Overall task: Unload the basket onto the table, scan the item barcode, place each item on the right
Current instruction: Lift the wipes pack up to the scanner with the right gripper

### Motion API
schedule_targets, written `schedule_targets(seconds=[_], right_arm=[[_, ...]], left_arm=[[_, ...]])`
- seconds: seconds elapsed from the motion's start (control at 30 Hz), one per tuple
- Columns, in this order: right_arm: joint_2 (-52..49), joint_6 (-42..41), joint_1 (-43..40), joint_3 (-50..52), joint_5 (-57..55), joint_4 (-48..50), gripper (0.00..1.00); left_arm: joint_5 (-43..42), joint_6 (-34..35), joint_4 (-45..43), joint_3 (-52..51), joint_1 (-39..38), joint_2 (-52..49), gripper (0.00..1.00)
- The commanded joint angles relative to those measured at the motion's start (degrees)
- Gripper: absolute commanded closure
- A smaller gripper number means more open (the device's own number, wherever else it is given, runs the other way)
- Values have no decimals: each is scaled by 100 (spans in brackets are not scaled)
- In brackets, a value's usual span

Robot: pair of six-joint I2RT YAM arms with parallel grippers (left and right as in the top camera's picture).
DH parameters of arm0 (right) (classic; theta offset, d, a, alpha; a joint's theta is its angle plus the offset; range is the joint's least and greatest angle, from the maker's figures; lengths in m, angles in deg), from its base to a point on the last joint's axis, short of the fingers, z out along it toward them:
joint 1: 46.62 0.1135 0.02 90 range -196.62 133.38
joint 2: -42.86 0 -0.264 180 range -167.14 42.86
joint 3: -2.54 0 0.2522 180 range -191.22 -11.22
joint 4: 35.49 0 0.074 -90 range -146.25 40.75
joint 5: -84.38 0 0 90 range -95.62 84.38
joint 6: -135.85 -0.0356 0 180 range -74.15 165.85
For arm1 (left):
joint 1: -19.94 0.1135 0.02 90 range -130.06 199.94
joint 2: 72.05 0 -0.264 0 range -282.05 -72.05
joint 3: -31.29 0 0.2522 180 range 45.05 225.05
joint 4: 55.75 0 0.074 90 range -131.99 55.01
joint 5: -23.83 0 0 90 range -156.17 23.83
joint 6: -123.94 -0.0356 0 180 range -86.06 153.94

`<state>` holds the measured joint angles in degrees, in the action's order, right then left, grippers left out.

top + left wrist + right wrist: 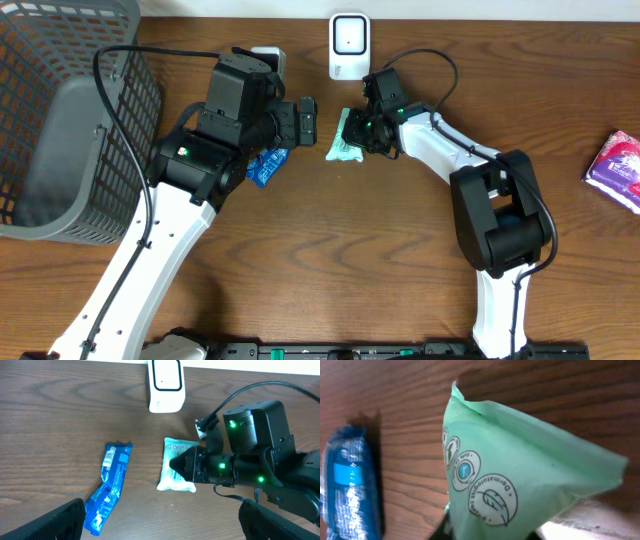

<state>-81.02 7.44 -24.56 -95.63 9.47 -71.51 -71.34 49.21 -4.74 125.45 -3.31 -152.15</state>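
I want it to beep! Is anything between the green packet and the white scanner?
Nothing visible. The right gripper pinches the green packet, and only bare table lies between it and the white scanner.

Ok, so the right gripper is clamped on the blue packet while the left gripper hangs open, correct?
Not quite. The right gripper is clamped on the green packet, not the blue packet, which lies on the table beside it with nothing touching it. The left wrist view shows this. The left gripper does hang open.
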Motion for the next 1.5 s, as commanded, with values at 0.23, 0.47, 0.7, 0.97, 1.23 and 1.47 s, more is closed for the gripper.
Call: schedule_targets(seconds=[0.23, 0.47, 0.7, 0.97, 1.23, 1.47], right_arm=[[7, 90, -422, 7, 966, 361, 99], [197, 118, -1051, 7, 2752, 2302, 99], [195, -380, -1231, 7, 2396, 3976, 99], [190, -1145, -850, -11, 400, 4918, 99], [-59, -1215, -824, -756, 511, 4706, 99], [-835, -1213, -774, -2243, 927, 3604, 99]], left_arm=[[74, 26, 7, 109, 20, -17, 2], [72, 26, 7, 109, 20, -17, 2], [72, 26, 7, 109, 20, -17, 2], [72, 26, 7, 109, 20, -17, 2], [72, 26, 7, 109, 20, -17, 2], [72, 26, 7, 109, 20, -17, 2]])
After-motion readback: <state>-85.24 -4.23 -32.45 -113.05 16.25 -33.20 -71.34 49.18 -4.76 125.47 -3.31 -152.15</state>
